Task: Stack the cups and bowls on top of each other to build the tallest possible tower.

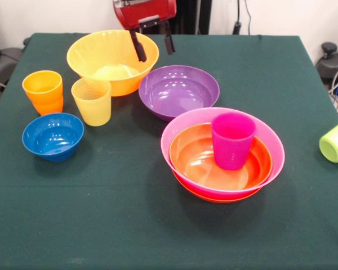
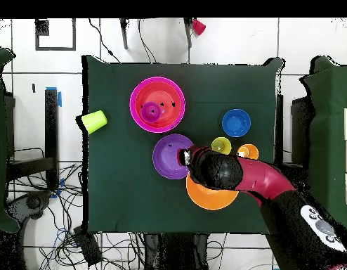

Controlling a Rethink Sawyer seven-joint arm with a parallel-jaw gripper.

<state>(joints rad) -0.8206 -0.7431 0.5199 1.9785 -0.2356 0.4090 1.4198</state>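
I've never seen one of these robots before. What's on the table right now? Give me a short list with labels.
stack: pink bowl holding a red-orange bowl, a magenta cup upright inside
loose bowls: yellow-orange bowl, purple bowl, blue bowl
loose cups: orange cup and yellow cup upright; lime green cup on its side at the table edge
gripper: open, empty, above the gap between the yellow-orange and purple bowls

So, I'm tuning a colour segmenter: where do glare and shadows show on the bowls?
Front view: white glare streaks on the glossy purple plastic bowl and the red-orange bowl nested in the pink bowl; soft shadows fall on the green tablecloth beside them. Overhead view: the arm covers part of the yellow-orange bowl.
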